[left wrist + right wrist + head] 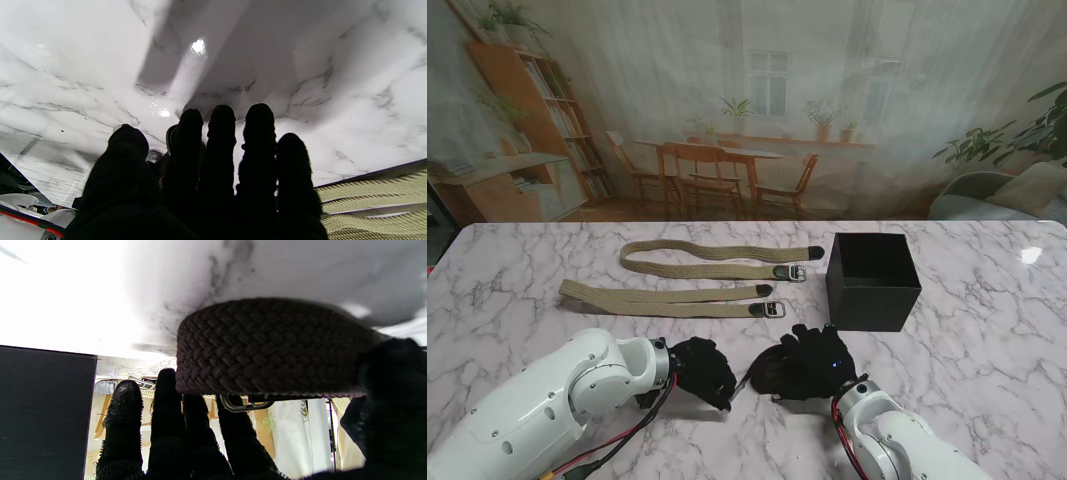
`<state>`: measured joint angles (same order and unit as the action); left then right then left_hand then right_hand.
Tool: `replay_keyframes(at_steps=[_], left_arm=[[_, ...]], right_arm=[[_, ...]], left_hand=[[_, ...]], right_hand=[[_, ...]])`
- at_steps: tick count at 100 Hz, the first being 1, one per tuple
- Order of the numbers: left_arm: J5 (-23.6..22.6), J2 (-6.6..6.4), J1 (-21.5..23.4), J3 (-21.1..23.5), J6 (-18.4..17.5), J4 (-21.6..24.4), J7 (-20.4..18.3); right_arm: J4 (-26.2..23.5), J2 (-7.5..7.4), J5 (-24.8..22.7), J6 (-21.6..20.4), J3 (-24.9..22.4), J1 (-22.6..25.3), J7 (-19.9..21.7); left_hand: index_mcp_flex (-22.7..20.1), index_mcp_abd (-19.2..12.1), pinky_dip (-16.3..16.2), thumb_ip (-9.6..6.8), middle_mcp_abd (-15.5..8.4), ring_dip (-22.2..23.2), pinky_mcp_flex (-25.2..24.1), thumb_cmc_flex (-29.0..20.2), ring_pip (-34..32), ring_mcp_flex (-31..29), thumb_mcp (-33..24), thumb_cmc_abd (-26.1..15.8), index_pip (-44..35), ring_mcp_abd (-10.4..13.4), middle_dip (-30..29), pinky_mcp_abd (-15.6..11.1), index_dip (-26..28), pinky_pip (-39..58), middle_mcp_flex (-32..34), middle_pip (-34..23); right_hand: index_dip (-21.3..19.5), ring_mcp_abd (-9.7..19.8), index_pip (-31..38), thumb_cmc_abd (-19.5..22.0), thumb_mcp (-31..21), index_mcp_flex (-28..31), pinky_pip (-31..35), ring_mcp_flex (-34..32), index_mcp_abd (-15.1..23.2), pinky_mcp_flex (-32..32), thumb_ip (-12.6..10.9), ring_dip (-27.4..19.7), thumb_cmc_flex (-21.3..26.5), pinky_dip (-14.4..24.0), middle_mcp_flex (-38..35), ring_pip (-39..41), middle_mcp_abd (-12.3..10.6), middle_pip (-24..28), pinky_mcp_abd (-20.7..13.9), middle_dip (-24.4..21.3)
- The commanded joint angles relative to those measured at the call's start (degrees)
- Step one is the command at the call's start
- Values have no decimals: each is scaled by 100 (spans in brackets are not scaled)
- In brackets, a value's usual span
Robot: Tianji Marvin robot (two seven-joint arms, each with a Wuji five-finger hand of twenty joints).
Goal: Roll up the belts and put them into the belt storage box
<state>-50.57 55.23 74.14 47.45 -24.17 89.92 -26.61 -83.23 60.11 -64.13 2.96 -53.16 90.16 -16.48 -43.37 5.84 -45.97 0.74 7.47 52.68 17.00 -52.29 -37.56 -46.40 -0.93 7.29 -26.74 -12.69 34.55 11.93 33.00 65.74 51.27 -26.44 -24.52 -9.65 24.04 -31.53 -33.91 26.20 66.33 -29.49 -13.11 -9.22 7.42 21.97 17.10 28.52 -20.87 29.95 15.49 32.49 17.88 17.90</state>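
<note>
Two beige woven belts lie flat and folded on the marble table: the farther belt (717,262) and the nearer belt (667,298), whose webbing (373,206) also shows beside my left hand. The black open-topped storage box (872,280) stands to their right and appears in the right wrist view (43,413). My right hand (819,358) is closing on a dark braided belt roll (267,346), thumb on one side and fingers (166,413) on the other; from the stand the roll (765,372) sits just left of that hand. My left hand (702,372) rests beside the roll with fingers (220,140) extended, holding the dark belt's loose end.
Marble table top (987,330) runs out to the right of the box and to the far left. A printed room backdrop (747,100) closes off the table's far edge. Both white forearms come in from the near corners.
</note>
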Motion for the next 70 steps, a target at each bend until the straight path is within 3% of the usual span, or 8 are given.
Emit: replay_keyframes(at_steps=[1,10,27,47,54,62,70], left_arm=[[38,-13,5,-47,16,-2,-121],[102,-16,-28,-92,7,-14,-133],[214,-24,-66,-152,8,-17,-181],[286,-17,-25,-117,-16,6,-159],[275,-14,21,-61,-47,42,-140],[224,-10,119,62,-94,120,-116],[128,-3,252,238,-165,220,-77]], right_arm=[[-1,29,-46,53,42,0,63],[3,38,2,114,94,-34,118],[68,63,106,212,205,-109,119],[115,96,206,250,254,-145,32],[138,109,220,236,257,-152,-61],[142,121,237,200,240,-141,-148],[131,123,215,176,221,-123,-210]], left_hand=[[-186,30,-81,-38,35,-33,-17,67,-17,-14,128,-223,90,-232,-24,87,-94,8,-44,35],[-199,33,-81,-39,43,-38,-25,59,-11,-19,126,-233,120,-226,-33,98,-119,4,-44,51],[-197,60,-83,-40,43,-46,-26,57,4,-17,128,-252,193,-229,-53,100,-172,2,-51,88],[-184,79,-85,-39,58,-46,-28,66,9,-15,138,-267,254,-224,-77,99,-215,-1,-50,121],[-190,64,-85,-40,49,-45,-22,59,7,-17,134,-269,261,-209,-85,92,-223,0,-57,130],[-192,64,-85,-40,44,-42,-21,59,3,-20,133,-279,260,-213,-92,83,-224,-2,-54,132],[-197,73,-84,-40,46,-42,-22,59,3,-21,134,-292,257,-208,-99,86,-224,-4,-56,137]], right_hand=[[-184,7,332,-110,108,175,38,-321,441,-153,-159,113,214,103,-133,65,-90,39,236,12],[-491,109,667,-172,-64,76,291,-780,575,-594,-206,257,518,209,-412,291,-212,275,124,181],[-764,490,1462,-488,-1837,232,1110,-2009,892,-1761,7,703,555,330,-1617,1181,-641,1030,-362,763],[-793,678,2228,-533,-2628,967,1782,-3129,1245,-2681,37,984,877,306,-2825,1816,-928,1505,-522,1147],[96,726,3039,-659,-2613,1070,2052,-3469,1480,-2945,712,1086,1296,142,-3237,2061,-1009,1619,-579,1315],[531,772,3662,-840,-2618,1173,2245,-3800,1706,-3223,808,1157,1721,86,-3648,2273,-1040,1671,-628,1379],[591,802,3822,-925,-2747,1428,2337,-4055,1850,-3470,773,1202,2017,61,-3958,2412,-1039,1704,-659,1409]])
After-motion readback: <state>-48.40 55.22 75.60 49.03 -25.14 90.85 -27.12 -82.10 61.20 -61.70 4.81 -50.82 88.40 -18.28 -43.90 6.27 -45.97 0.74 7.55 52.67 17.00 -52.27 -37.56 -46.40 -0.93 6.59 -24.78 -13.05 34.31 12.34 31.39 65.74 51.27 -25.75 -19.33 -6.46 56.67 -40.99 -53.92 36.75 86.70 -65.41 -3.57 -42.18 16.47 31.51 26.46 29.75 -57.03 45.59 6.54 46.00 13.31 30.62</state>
